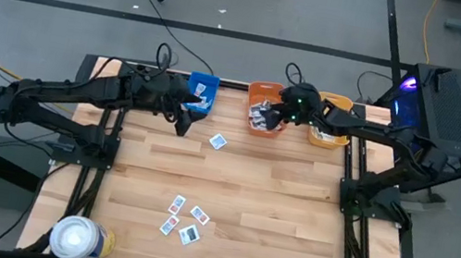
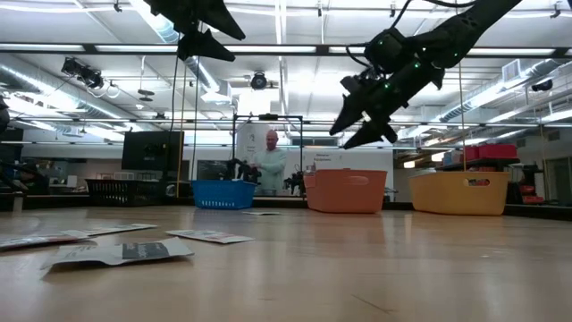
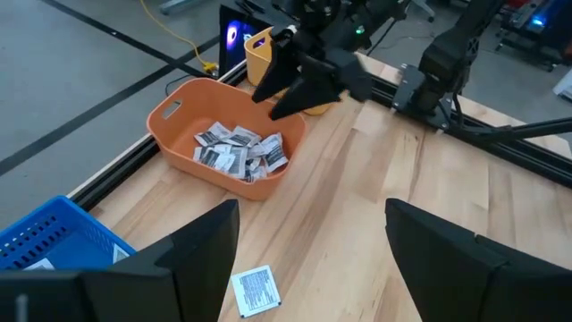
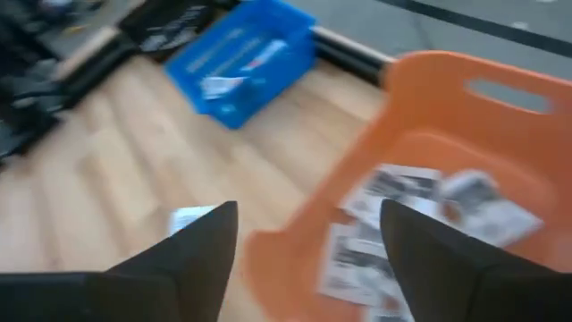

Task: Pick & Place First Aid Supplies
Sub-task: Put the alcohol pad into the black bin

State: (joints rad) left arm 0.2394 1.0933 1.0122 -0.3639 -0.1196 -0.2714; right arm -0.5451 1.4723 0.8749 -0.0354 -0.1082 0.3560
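At the near edge of the pale wooden plank worktop [image 1: 273, 211] stands a large white roll with a yellow-and-blue band [image 1: 79, 239]. Just beyond it, near the middle, lies a loose cluster of small flat white packets with blue and red print [image 1: 183, 219], none touching a bin. Farther on, a single white packet [image 1: 218, 142] lies alone just beside the left gripper [image 1: 182, 125], which hangs above the wood with its jaws spread and empty. Along the far edge stand three plastic bins: a blue mesh basket [image 1: 203, 93] with a few packets, an orange tub [image 1: 263, 116] holding a heap of packets [image 3: 241, 150], and a yellow tub [image 1: 331, 130]. The right gripper [image 1: 273, 113] hovers over the orange tub, jaws spread, holding nothing. A person [image 2: 269, 165] stands in the room behind.
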